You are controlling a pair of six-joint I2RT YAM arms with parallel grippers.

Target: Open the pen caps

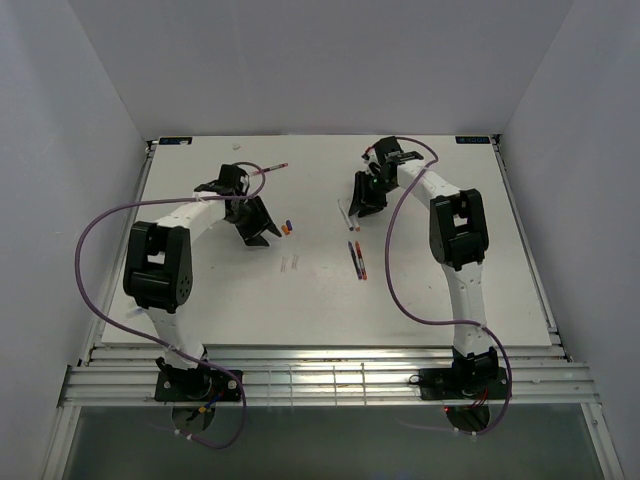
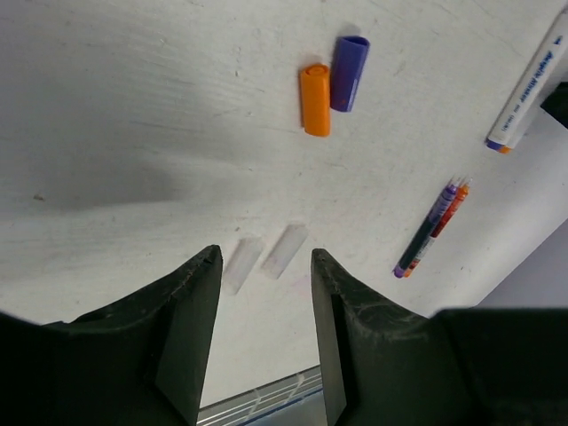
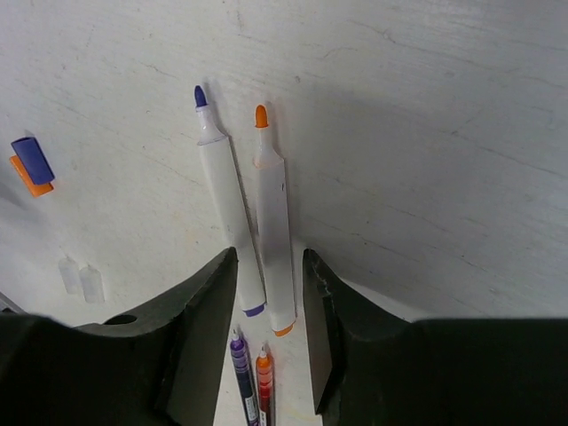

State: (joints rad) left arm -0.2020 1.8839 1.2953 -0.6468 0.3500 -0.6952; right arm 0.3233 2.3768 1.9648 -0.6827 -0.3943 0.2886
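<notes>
An orange pen cap and a blue-purple pen cap lie side by side on the white table, off their pens; the top view shows them just right of my left gripper. In its wrist view the left gripper is open and empty above the table. Two uncapped markers, one purple-tipped and one orange-tipped, lie parallel. My right gripper hangs open over their rear ends. A third pen with a red end lies at the back beside the left arm.
Two small clear caps lie below the left gripper. Two thin pens, purple and orange, lie together at mid-table. The table's back edge meets the white walls.
</notes>
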